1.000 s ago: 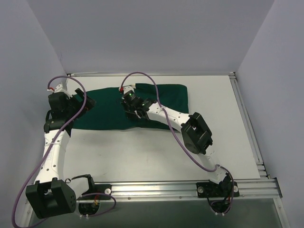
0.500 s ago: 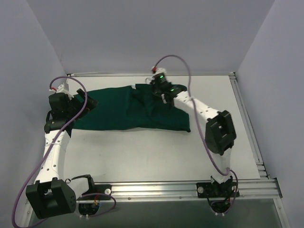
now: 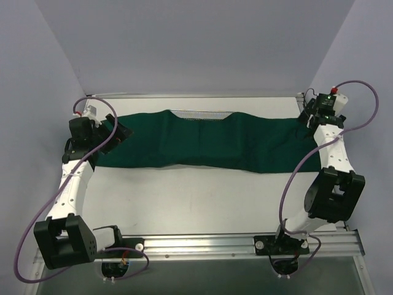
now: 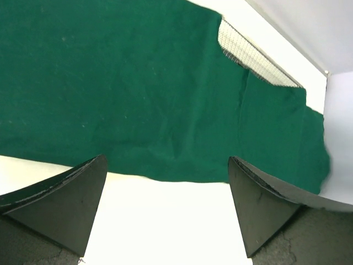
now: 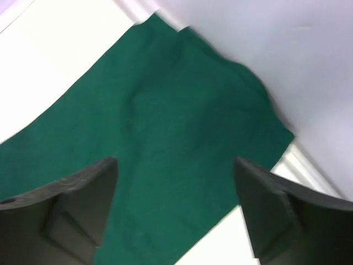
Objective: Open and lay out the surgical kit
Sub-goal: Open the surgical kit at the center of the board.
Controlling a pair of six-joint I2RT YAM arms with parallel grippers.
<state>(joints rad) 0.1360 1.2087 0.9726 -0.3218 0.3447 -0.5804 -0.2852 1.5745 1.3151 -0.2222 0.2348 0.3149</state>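
Your left arm runs from its base up the left side of the table, and its wrist turns inward, so the left gripper points over the left end of the dark green cloth. In its wrist view the two fingers stand wide apart. Only bare tabletop and the cloth's near hem show between them, and nothing is gripped.

Your right arm folds at a raised elbow near the right edge, then reaches up to the far right corner. There the right gripper tips down over the cloth's right end. Its wrist view is blurred, but the fingers are clearly spread with green cloth lying flat beneath them (nothing is pinched that I can see).

The cloth is spread as one long band across the far half of the table. Its left end is under your left gripper and its right end is close to the side rail and wall. Midway along the far hem a strip of the wire-mesh tray shows, with the rest of it under the cloth; the left wrist view shows the same mesh edge. The near hem runs wavy. Between it and the arm bases you have a broad stretch of white table, while the far wall and both side walls crowd the cloth's other edges.
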